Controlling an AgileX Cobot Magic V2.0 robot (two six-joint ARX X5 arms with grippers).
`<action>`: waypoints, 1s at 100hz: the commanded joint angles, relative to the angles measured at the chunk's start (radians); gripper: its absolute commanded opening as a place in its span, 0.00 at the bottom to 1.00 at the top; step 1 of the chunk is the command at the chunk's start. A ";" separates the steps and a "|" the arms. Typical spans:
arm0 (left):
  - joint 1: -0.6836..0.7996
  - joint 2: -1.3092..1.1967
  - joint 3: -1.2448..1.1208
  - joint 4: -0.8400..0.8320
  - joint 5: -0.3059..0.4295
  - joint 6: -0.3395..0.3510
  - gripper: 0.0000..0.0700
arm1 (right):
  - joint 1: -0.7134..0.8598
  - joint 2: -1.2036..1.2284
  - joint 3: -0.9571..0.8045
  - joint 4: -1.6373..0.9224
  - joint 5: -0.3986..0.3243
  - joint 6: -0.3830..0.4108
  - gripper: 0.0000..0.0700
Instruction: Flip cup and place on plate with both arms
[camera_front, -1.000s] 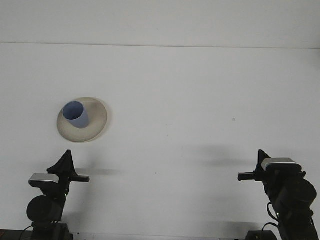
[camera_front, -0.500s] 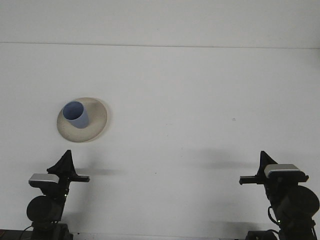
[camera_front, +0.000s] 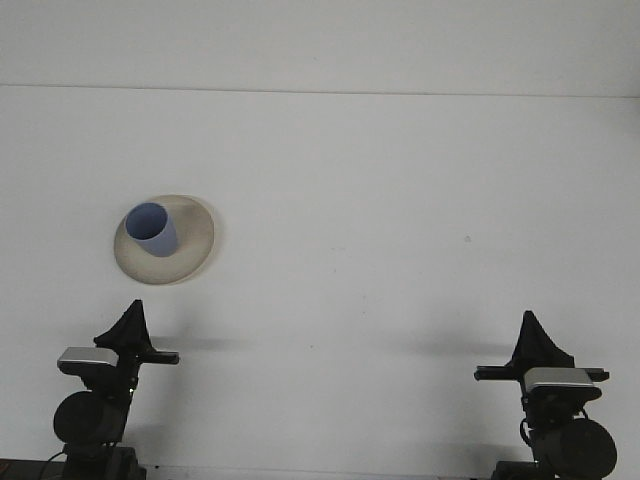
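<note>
A blue cup (camera_front: 152, 229) stands mouth up on the left part of a cream plate (camera_front: 192, 243), left of the table's centre. My left gripper (camera_front: 131, 324) hangs low at the near left edge, just in front of the plate and apart from it. My right gripper (camera_front: 534, 342) hangs low at the near right edge, far from the cup and plate. Each gripper shows only as a dark pointed shape above its wrist camera housing. Neither one holds or touches anything.
The white table (camera_front: 380, 220) stretches back to a pale wall. A small dark speck (camera_front: 467, 238) marks the surface at right of centre.
My right arm has drawn back and sunk lower, and its gripper has swung from pointing left to pointing straight ahead. The left arm, cup and plate have not moved.
</note>
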 joint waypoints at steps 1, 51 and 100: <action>0.001 -0.002 -0.020 0.013 0.004 0.005 0.02 | -0.002 -0.002 -0.029 0.063 0.000 -0.006 0.00; 0.001 -0.002 -0.020 0.014 0.004 0.005 0.02 | -0.002 -0.002 -0.158 0.240 0.003 -0.006 0.00; 0.001 -0.002 -0.020 0.014 0.004 0.005 0.02 | -0.002 -0.002 -0.216 0.393 0.003 -0.006 0.00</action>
